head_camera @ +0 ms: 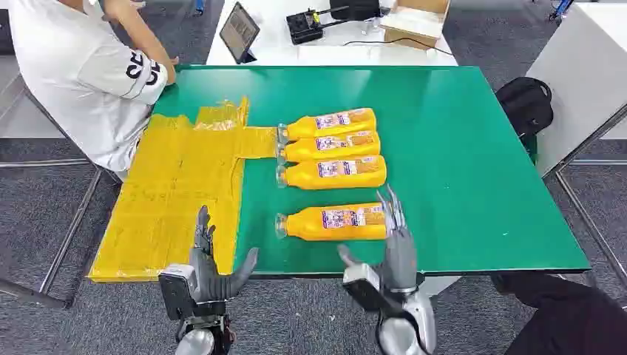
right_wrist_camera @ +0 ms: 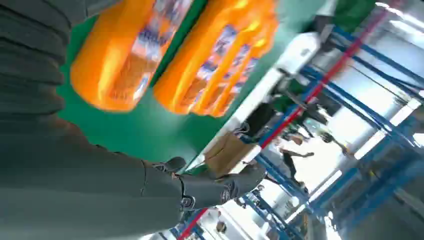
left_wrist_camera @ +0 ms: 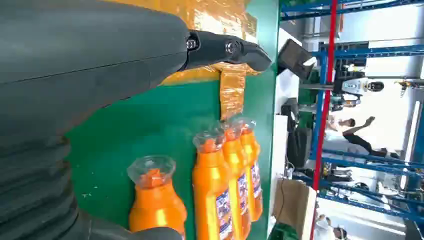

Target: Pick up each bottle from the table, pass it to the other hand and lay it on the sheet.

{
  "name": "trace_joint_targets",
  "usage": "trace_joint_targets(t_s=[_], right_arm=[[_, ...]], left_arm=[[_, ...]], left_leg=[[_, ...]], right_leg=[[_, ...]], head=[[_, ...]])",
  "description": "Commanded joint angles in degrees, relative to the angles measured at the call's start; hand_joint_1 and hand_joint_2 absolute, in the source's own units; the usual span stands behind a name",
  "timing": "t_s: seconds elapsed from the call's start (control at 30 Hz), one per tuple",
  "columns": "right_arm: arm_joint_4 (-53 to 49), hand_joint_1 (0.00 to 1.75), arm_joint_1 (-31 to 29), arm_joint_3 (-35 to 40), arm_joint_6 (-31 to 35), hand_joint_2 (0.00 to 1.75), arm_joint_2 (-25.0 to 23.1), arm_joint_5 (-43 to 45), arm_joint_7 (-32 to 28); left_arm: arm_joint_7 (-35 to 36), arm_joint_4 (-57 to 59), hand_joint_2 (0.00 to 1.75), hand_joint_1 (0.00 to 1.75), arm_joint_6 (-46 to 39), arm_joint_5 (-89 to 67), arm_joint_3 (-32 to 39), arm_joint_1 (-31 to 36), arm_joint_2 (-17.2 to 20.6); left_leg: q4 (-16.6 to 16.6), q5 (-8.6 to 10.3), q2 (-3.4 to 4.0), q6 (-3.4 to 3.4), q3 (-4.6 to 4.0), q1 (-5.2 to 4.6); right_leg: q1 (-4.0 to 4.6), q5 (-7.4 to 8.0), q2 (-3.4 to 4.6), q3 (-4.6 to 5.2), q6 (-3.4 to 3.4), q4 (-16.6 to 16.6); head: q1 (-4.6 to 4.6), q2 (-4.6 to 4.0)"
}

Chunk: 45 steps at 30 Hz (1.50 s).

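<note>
- Bottles: I see four, all lying on their sides on the green table [head_camera: 458, 148], filled with orange liquid, with clear caps and purple-and-white labels; caps point toward the yellow sheet [head_camera: 177, 192].
- The nearest bottle [head_camera: 333, 221] lies alone, apart from the other three, directly ahead of my right hand [head_camera: 395, 244]; the hand's raised fingertips overlap the bottle's base end in the head view, but I cannot tell whether they touch it.
- The second bottle [head_camera: 333, 171], third bottle [head_camera: 330, 146] and farthest bottle [head_camera: 329, 123] lie side by side in a tight row beyond the nearest one, farther from both hands.
- My right hand is open, fingers spread and pointing up and forward, thumb out to the side, holding nothing.
- My left hand [head_camera: 211, 262] is also open and holds nothing, thumb stretched toward the right hand; it hovers at the near table edge, at the sheet's near corner.
- The sheet is a crinkled yellow plastic one, spread flat ahead of the left hand, and nothing lies on it.
- The right wrist view is blurred, so the labels there are unreadable, and the bottles are cut off by the frame.
- In the left wrist view the hand's grey cover hides much of the sheet, and the nearer bottles run out of frame.
- A person [head_camera: 81, 74] in a white shirt sits beyond the sheet, partly cut off at the frame edge.
</note>
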<state>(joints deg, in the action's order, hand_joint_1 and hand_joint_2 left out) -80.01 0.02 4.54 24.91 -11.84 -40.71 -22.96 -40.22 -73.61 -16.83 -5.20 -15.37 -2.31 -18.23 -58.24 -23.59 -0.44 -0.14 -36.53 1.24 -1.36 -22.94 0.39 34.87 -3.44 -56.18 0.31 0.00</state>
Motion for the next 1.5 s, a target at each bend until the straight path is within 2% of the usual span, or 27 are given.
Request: trace_joint_targets(t_s=[0.03, 0.1, 0.13, 0.2, 0.43, 0.87, 1.17, 1.37, 1.5], right_arm=[[25.81, 0.00, -20.23, -1.53, -6.51, 1.75, 8.82, -6.20, 8.16], [25.74, 0.00, -19.58, -1.09, -6.39, 1.75, 8.61, -6.80, 8.47], [25.66, 0.00, -19.26, -0.78, -6.62, 1.75, 8.65, -7.18, 8.79], [26.08, 0.00, -19.13, -0.17, -7.39, 1.75, 8.81, -7.87, 9.63], [34.24, 0.00, -21.80, 2.42, -13.89, 1.75, 10.49, -9.17, 11.64], [34.24, 0.00, -21.80, 2.42, -13.89, 1.75, 10.49, -9.17, 11.64], [42.91, 0.00, -26.68, 6.18, -20.23, 1.75, 10.13, -7.42, 8.66], [45.04, 0.00, -29.90, 7.13, -20.95, 1.75, 10.83, -7.62, 9.21], [45.04, 0.00, -29.90, 7.13, -20.95, 1.75, 10.83, -7.62, 9.21]], left_arm=[[0.22, 4.10, 1.75, 0.00, 2.48, -0.44, -0.48, 4.05, -1.51], [0.22, 4.29, 1.75, 0.00, 2.52, -0.47, -0.47, 4.05, -1.55], [0.22, 4.27, 1.75, 0.00, 2.51, -0.49, -0.46, 4.02, -1.54], [0.22, 4.19, 1.75, 0.00, 2.63, -0.45, -0.40, 3.95, -1.53], [0.22, 4.49, 1.75, 0.00, 3.46, -0.53, 0.07, 4.03, -1.56], [0.22, 4.49, 1.75, 0.00, 3.46, -0.53, 0.07, 4.03, -1.56], [0.22, 6.50, 1.75, 0.00, 4.03, -0.41, 0.48, 5.17, -1.77], [0.22, 7.19, 1.75, 0.00, 3.91, 0.03, 0.31, 5.39, -1.77], [0.22, 7.19, 1.75, 0.00, 3.91, 0.03, 0.31, 5.39, -1.77]], left_leg=[[0.05, -0.05, 0.23, 0.11, 0.32, 0.01], [0.02, 0.11, 0.00, 0.17, 0.10, -0.03], [0.04, 0.07, -0.06, 0.19, 0.27, -0.01], [0.02, 0.08, -0.02, 0.14, 0.16, 0.00], [0.00, 0.06, 0.02, 0.16, 0.12, 0.00], [0.00, 0.01, -0.01, 0.17, 0.20, -0.01], [-0.01, 0.02, 0.06, 0.17, 0.21, -0.01], [0.01, 0.04, 0.19, 0.17, 0.32, -0.01], [0.00, 0.06, 0.17, 0.17, 0.30, -0.01]], right_leg=[[0.05, 0.06, 0.16, -0.28, 0.12, 0.14], [0.00, 0.09, -0.05, -0.09, 0.00, 0.05], [0.05, 0.03, -0.14, -0.31, 0.07, 0.10], [0.04, 0.04, -0.07, -0.17, 0.02, 0.07], [0.03, 0.03, -0.04, -0.15, 0.00, 0.05], [0.04, -0.03, -0.08, -0.23, 0.06, 0.03], [0.04, 0.02, -0.01, -0.21, 0.07, 0.04], [0.04, 0.04, 0.05, -0.23, 0.07, 0.03], [0.04, 0.05, 0.07, -0.21, 0.06, 0.03]], head=[[0.00, 0.00], [0.04, 0.00], [0.02, 0.00], [0.02, 0.00], [0.02, 0.00], [0.02, 0.00], [0.04, 0.00], [0.02, 0.00], [0.02, 0.00]])
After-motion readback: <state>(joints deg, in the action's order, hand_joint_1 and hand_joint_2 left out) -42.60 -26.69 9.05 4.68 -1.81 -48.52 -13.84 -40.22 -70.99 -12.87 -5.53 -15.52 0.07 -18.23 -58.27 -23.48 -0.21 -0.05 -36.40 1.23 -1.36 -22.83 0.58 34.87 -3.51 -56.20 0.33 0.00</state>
